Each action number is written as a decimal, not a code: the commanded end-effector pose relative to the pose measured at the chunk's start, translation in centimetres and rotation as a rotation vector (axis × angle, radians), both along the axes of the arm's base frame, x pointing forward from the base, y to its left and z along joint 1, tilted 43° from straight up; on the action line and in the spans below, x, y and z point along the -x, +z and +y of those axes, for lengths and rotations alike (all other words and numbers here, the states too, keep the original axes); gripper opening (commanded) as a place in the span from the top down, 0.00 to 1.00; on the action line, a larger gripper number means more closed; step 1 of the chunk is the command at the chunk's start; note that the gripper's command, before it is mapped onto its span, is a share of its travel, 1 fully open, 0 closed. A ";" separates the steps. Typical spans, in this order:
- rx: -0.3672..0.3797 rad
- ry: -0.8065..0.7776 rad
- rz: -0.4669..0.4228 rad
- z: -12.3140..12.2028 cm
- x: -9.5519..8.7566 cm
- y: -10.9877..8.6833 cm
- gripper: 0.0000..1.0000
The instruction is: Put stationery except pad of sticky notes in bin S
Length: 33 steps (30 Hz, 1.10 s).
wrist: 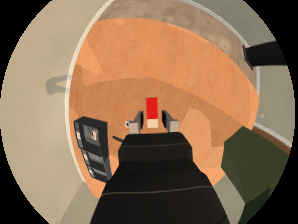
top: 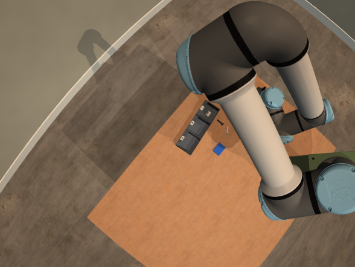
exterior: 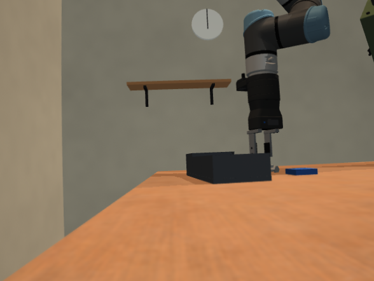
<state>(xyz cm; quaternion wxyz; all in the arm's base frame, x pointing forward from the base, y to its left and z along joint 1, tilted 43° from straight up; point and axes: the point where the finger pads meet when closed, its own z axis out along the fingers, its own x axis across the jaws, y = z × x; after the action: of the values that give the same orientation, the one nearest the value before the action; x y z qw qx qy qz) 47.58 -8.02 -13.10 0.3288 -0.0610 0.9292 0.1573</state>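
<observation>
My gripper [exterior: 260,149] [wrist: 152,116] is open and hangs low over the table, just behind the row of three dark bins [top: 185,147] [exterior: 229,166] [wrist: 92,145]. In the wrist view a small red thing with a pale end [wrist: 152,106] lies on the table right below the gripper, between the two open fingers. I cannot tell whether the fingers touch it. The arm hides it in the top view. The bins' letters are too small to read. A blue pad of sticky notes [top: 219,149] [exterior: 301,171] lies flat on the table near the bins.
A black screw [top: 220,121] and a silver bolt [top: 227,130] [exterior: 275,169] lie between the bins and the arm. The arm's big links cover the table's right side in the top view. A green block [top: 320,160] stands at the arm's base.
</observation>
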 end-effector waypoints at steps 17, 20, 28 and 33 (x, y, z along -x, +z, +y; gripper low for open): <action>0.003 -0.004 -0.002 0.9 -1.9 -2.2 0.25; 0.003 -0.004 -0.002 0.9 -1.8 -2.2 0.25; 0.003 -0.004 -0.002 0.9 -1.8 -2.2 0.25; 0.003 -0.003 -0.002 0.9 -1.8 -2.2 0.55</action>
<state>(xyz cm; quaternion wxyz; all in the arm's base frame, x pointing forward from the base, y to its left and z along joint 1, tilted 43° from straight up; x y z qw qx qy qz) 49.40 -7.07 -15.32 0.3295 -0.0601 0.9293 0.1558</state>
